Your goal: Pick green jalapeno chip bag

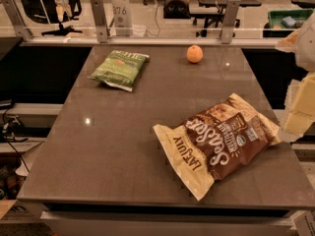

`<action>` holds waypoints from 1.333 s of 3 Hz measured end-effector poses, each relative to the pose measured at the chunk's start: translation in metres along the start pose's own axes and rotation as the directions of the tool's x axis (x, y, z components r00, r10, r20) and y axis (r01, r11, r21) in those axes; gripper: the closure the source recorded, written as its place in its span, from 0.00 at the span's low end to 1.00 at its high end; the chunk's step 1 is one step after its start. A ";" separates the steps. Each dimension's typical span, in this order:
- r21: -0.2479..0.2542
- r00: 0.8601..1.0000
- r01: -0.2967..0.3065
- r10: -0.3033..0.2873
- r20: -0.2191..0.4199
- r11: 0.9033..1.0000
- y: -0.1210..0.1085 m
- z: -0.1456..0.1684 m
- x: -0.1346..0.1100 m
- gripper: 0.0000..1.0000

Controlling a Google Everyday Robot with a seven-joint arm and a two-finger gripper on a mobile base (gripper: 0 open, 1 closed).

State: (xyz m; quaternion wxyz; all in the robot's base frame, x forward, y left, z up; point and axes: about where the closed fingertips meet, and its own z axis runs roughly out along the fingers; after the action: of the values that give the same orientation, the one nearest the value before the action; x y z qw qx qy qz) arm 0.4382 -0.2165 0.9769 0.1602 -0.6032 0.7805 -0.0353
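Observation:
The green jalapeno chip bag (pixel 119 69) lies flat at the far left of the brown table (pixel 113 141), with pale lettering and a small red mark on it. My gripper (pixel 300 109) shows as pale blocks at the right edge of the view, beside the table's right side and far from the green bag. It holds nothing that I can see. The large brown-and-cream "Sea Salt" chip bag (pixel 221 139) lies between the gripper and the table's middle.
An orange (pixel 194 54) sits near the table's far edge. A low glass rail with metal posts (pixel 99 19) runs along the back. Office chairs and desks stand beyond it. Cables and clutter lie on the floor at the left.

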 end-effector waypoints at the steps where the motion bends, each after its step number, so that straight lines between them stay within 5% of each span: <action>1: 0.000 1.000 0.000 0.000 0.000 1.000 0.000 0.000 0.000 0.00; 4: 0.026 0.999 0.021 -0.021 0.035 0.999 -0.060 0.031 -0.065 0.00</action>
State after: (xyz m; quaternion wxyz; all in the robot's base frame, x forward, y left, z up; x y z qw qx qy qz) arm 0.5175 -0.1660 0.9759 0.1812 -0.6098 0.7707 -0.0364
